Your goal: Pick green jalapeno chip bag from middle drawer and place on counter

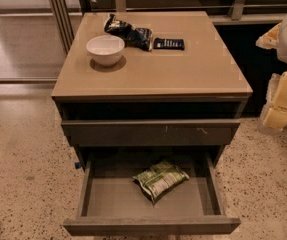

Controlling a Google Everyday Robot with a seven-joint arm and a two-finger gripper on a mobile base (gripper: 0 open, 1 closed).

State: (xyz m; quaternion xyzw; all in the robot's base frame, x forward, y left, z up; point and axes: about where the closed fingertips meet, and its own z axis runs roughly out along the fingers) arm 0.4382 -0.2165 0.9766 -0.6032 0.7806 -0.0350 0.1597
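Green jalapeno chip bag [160,180] lies reachable in the open middle drawer [112,202]; gripper [279,101] off the counter [183,69] right edge, wide open.

On the counter [183,69] we see a bowl [105,49] toward the left, a snack bag [128,33] just behind it to the right, and a bar [169,43] just right of that bag. Below an upper drawer front [148,132], the middle drawer [150,225] stands pulled out toward us, with the chip bag [160,180] lying in it, right of centre. The gripper [282,101] hangs off to the counter's right, apart from it.
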